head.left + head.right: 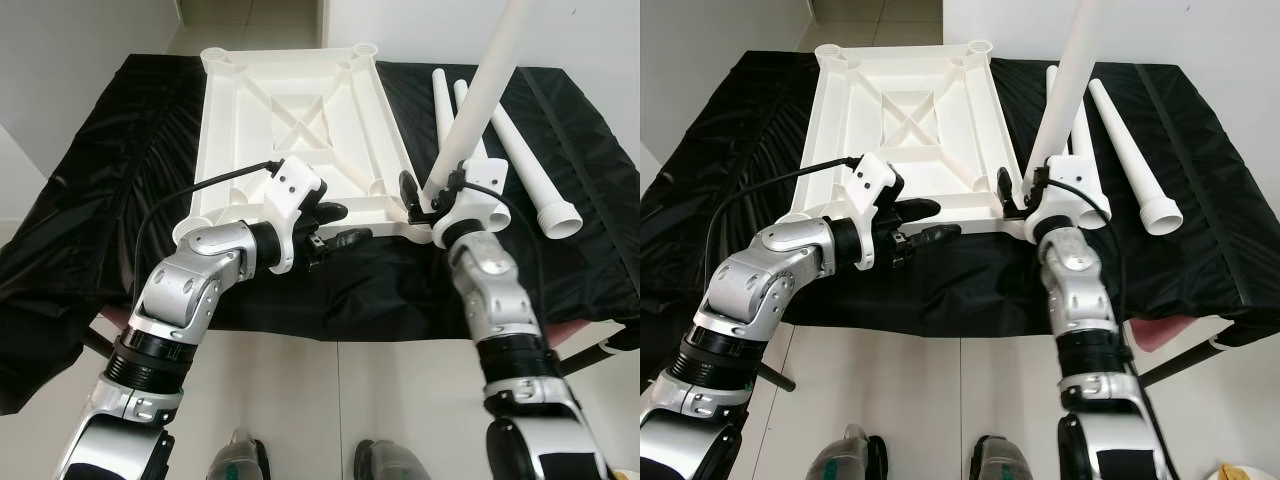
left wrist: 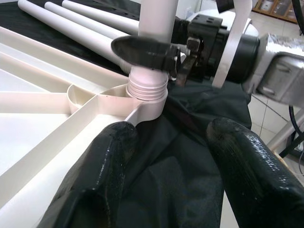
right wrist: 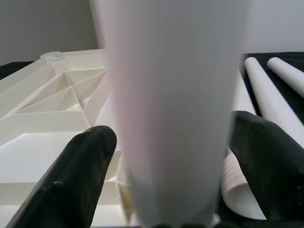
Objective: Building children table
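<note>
One leg point(image 1: 478, 105) of the four is being fitted so far: it stands nearly upright with its threaded end seated in the near right corner socket point(image 2: 145, 102) of the upturned white tabletop point(image 1: 300, 125), and the right pincer point(image 1: 432, 195) is open around it just above the threads, one black finger on each side of the shaft as the right wrist view shows. Some thread rings are visible above the socket rim in the left wrist view, so I judge the leg is not fully screwed home (it may need more turns, though how tight it sits cannot be read). The tabletop lies underside up on the bench point(image 1: 90, 190), which is draped in black cloth, its ribs and crossed braces facing the ceiling. The left pincer point(image 1: 335, 225) hovers released at the near edge of the tabletop, its two fingers point(image 2: 107, 166) spread apart and holding nothing, pointing toward the corner where the leg goes in; it looks placed to steady the top. Three more legs point(image 1: 530, 160) lie loose on the cloth to the right of the tabletop, just beside one another, so three corner sockets remain to be filled, after which the table has to be turned onto its feet.
</note>
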You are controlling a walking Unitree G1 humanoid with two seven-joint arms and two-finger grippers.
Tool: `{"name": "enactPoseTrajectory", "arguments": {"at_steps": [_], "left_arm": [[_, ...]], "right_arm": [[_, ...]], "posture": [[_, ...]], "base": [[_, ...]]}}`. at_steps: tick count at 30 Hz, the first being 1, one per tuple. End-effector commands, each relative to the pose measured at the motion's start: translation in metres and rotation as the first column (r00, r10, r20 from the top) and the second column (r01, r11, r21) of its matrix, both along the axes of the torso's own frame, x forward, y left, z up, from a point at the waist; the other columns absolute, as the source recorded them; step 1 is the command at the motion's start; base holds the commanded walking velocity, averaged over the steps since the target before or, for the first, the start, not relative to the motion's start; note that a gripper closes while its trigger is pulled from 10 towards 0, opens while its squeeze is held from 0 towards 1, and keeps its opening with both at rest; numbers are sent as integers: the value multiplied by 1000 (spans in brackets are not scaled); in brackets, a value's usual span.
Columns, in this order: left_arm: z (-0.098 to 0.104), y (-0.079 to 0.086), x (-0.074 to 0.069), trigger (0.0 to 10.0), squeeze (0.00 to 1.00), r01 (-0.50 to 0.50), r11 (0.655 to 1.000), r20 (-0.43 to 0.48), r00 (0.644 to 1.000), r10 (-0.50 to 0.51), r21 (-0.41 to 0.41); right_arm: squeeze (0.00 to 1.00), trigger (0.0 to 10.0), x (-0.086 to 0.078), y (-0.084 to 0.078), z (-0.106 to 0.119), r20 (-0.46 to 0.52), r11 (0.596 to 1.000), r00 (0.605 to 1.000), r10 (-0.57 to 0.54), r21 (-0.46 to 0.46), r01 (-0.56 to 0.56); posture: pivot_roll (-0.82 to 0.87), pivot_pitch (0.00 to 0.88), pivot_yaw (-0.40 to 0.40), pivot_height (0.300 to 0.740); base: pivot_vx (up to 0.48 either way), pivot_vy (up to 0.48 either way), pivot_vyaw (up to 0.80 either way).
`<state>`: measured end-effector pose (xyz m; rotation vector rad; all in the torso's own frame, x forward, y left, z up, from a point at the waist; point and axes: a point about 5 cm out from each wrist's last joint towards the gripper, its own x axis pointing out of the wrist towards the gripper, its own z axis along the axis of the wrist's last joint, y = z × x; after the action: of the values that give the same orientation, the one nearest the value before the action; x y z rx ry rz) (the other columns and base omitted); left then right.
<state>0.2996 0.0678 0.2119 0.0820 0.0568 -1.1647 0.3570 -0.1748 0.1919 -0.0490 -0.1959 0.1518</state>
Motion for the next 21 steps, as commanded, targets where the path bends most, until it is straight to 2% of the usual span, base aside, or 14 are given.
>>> {"name": "enactPoseTrajectory", "arguments": {"at_steps": [1, 4, 7, 12, 21], "left_arm": [[0, 1, 3, 10000, 0, -42, 999, 5, 999, 42, 9], [0, 2, 3, 10000, 0, -41, 999, 5, 999, 41, 11], [0, 2, 3, 10000, 0, -42, 999, 5, 999, 42, 11], [1, 2, 3, 10000, 0, -42, 999, 6, 999, 42, 11], [1, 3, 3, 10000, 0, -42, 999, 5, 999, 41, 12]], "right_arm": [[0, 10000, 3, -3, 1, 3, 998, 998, 63, -13, -63], [0, 10000, 4, -8, 0, -4, 989, 991, 133, -64, -133], [0, 10000, 4, -8, 0, -6, 987, 989, 145, -72, -145], [0, 10000, 6, -12, -3, -34, 967, 973, 230, -102, -233], [0, 10000, 11, -19, -5, -51, 950, 955, 293, -93, -296]], "posture": [[-29, 98, 29, 740], [-28, 100, 31, 740], [-28, 100, 31, 740], [-24, 102, 33, 740], [-23, 101, 37, 740]], "base": [[0, 0, 0], [0, 0, 0], [0, 0, 0], [0, 0, 0], [0, 0, 0]]}}
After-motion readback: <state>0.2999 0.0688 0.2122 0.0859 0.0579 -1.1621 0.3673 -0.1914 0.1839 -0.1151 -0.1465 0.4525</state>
